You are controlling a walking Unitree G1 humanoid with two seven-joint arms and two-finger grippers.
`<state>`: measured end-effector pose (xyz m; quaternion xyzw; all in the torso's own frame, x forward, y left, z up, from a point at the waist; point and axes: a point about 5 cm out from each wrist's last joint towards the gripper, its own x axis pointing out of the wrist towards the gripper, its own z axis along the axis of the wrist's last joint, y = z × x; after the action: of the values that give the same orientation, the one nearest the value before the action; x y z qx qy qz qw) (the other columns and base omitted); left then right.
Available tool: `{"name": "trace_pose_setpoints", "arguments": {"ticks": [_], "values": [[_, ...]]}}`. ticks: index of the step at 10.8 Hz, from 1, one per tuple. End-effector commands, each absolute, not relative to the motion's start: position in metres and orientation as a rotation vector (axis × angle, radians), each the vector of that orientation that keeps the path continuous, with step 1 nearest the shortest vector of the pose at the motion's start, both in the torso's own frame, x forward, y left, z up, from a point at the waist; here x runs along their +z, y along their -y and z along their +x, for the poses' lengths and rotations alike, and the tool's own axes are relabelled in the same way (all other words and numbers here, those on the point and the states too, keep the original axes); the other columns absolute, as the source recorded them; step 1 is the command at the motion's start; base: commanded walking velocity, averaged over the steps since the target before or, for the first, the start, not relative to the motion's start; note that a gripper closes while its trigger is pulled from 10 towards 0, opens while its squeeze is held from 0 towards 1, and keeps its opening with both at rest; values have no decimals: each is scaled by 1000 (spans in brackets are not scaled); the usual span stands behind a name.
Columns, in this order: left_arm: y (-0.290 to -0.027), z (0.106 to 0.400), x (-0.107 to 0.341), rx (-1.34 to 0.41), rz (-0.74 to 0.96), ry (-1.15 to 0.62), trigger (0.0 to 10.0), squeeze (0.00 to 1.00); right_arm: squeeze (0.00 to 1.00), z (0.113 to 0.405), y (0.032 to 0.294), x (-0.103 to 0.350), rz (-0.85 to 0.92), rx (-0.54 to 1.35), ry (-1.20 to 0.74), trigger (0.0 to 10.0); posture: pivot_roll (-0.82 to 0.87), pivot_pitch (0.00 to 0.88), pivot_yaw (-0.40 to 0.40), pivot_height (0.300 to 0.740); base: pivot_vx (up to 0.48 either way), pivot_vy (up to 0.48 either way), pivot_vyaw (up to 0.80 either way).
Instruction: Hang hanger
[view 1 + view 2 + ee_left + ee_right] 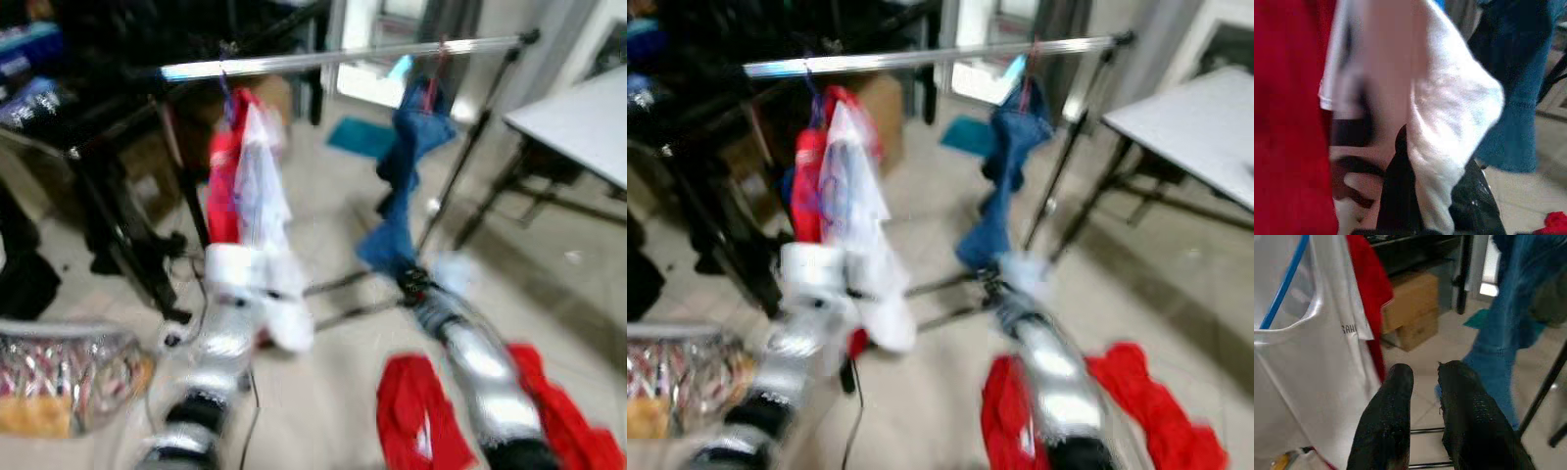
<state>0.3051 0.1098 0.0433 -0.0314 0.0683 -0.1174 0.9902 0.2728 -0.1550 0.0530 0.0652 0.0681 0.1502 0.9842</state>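
Nearest the head camera, low in the frame, are the two silver arms and the red cloths (pixel 421 416) lying on the floor on either side of the right one. A clear bag of packets (pixel 69 377) sits at the lower left.

The left gripper (pixel 1425 196) is raised into the white shirt (pixel 260 196) that hangs from the metal rail (pixel 343 57). In its wrist view a fold of that white fabric lies between the black fingers (pixel 1393 191), so it appears to be pinching the shirt's lower edge. The right gripper (pixel 1425 374) is held up between the white shirt and the blue jeans (pixel 402 186), its two fingers close together with a narrow gap and nothing between them.

The hanger (pixel 1283 284) (a thin blue one, seen through the shirt's neckline in the right wrist view) already carries the white shirt. Its hook seems to sit on the rail beside a red garment (pixel 223 186), though the head views are too blurred to be sure.

By my reading, the hanging step is at or near its end. The next move calls for checking that the hook is seated, then letting go of the fabric without dragging the shirt sideways along the rail.
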Motion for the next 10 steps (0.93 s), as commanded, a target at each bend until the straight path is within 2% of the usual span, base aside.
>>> {"name": "trace_pose_setpoints", "arguments": {"ticks": [1, 4, 6, 10], "values": [[-126, 310, 52, -201, -37, -90, 10000, 0, 0, 278, 140, 62, 141, 346, -102, 10000, 174, 0, -19, 740, 416, 0, 0], [-125, 310, 51, -206, -37, -93, 10000, 0, 0, 277, 141, 62, 140, 345, -104, 10000, 170, 0, -19, 740, 414, 242, 0], [-123, 310, 51, -213, -32, -95, 10000, 0, 0, 277, 142, 62, 139, 340, -105, 10000, 166, 0, -16, 740, 383, 0, 0], [-121, 309, 52, -239, -34, -83, 10000, 0, 0, 276, 141, 61, 142, 338, -107, 10000, 167, 0, -10, 740, 0, 0, 0]]}}
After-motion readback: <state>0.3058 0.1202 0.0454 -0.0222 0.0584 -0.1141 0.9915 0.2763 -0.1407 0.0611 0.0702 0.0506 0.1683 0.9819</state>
